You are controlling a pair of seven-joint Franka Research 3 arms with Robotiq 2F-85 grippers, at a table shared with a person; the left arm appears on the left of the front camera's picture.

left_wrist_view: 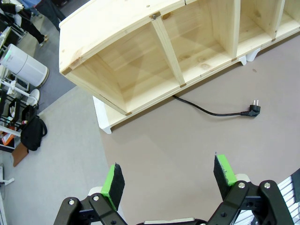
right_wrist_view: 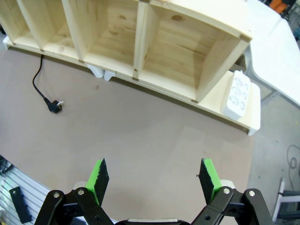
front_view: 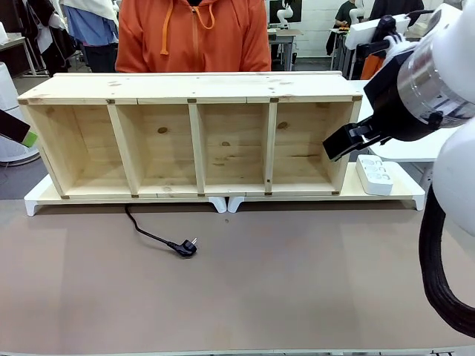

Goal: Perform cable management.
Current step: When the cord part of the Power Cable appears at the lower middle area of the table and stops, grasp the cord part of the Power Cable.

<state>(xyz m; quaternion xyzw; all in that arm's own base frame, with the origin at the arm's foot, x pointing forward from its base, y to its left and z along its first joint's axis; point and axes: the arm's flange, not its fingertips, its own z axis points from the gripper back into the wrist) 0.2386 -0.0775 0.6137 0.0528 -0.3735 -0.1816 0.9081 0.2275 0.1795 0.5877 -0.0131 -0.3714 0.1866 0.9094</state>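
Grippers first: the left gripper hangs over bare table, jaws spread wide, nothing between the pads. The right gripper is likewise wide and empty, high above the table.

The cable lies flat on the table ahead of the left gripper and below it, well apart. Its plug is out past that gripper's right-hand finger. From the right gripper the cable is farther, well ahead and off past its left-hand finger. Beyond, the cable runs in under the shelf. The strip lies ahead of the right gripper, at the shelf's end.

Judgement: the step is the approach, and the left gripper is better placed. It should descend just behind the plug with fingers straddling the cable crosswise, and close only once the pads are near the table. A thin cable may slip.
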